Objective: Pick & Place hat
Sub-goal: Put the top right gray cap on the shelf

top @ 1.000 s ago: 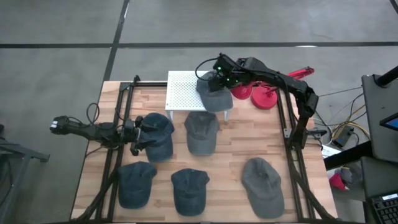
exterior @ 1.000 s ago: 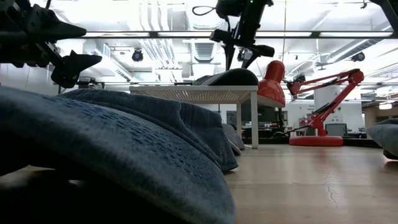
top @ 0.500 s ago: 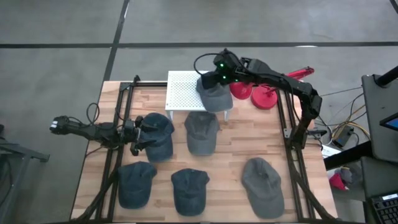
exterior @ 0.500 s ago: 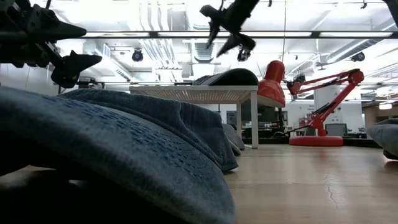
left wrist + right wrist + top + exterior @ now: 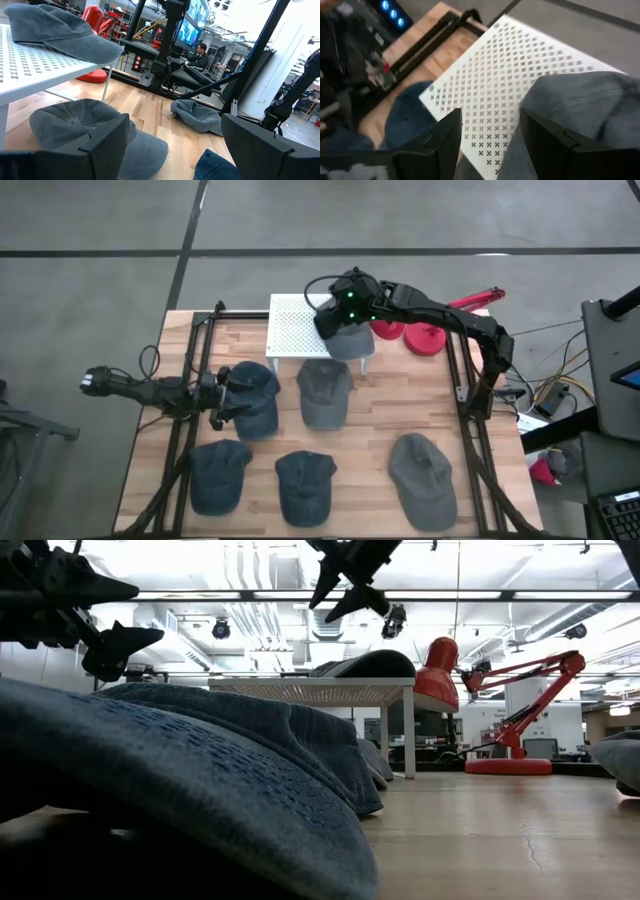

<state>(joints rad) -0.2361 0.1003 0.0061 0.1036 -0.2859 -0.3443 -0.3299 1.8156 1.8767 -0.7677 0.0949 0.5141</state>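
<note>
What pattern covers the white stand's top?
Rows of small cross-shaped perforations on the white stand, clearest in the right wrist view.

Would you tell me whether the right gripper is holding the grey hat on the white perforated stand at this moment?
No; in the low view the right gripper hangs open in the air above the grey hat, which lies alone on the white stand.

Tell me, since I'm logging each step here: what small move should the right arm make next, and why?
Probably lift the right gripper clear and back toward the table's hats. Its fingers stand open and empty above the white perforated stand, where a grey hat already rests, so that placement looks done. Five hats remain on the wooden table; the left gripper waits open by the dark blue hat.
</note>
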